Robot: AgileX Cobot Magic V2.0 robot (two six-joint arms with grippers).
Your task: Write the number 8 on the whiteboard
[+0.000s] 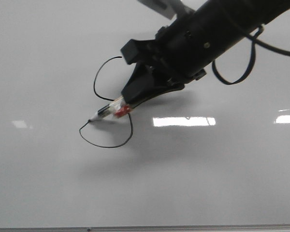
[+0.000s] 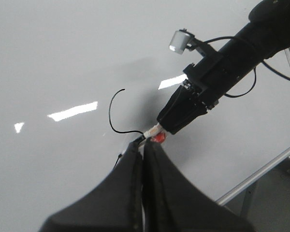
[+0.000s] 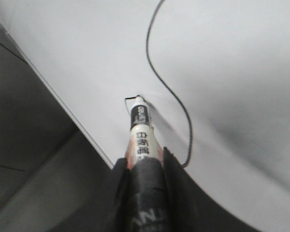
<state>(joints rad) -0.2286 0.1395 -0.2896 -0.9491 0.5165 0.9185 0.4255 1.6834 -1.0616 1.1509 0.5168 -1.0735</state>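
Note:
The whiteboard (image 1: 208,179) fills the front view. A thin black line of the number 8 (image 1: 94,84) curves down from a short tail, and a wider lower loop (image 1: 106,146) is open at its left. My right gripper (image 1: 128,101) is shut on a marker (image 1: 108,111) whose tip touches the board at the loop's left end. The right wrist view shows the marker (image 3: 141,130) between the fingers (image 3: 171,169) and the line (image 3: 169,92). My left gripper (image 2: 142,145) is shut and empty, away from the marker (image 2: 154,131), and partly hides the line (image 2: 111,108).
Bright rectangular reflections (image 1: 183,121) lie on the board. Its thin dark bottom edge (image 1: 145,227) runs along the front. A black cable (image 1: 232,77) loops under the right arm. The board's metal edge (image 2: 261,171) shows in the left wrist view, and its edge (image 3: 63,104) in the right wrist view.

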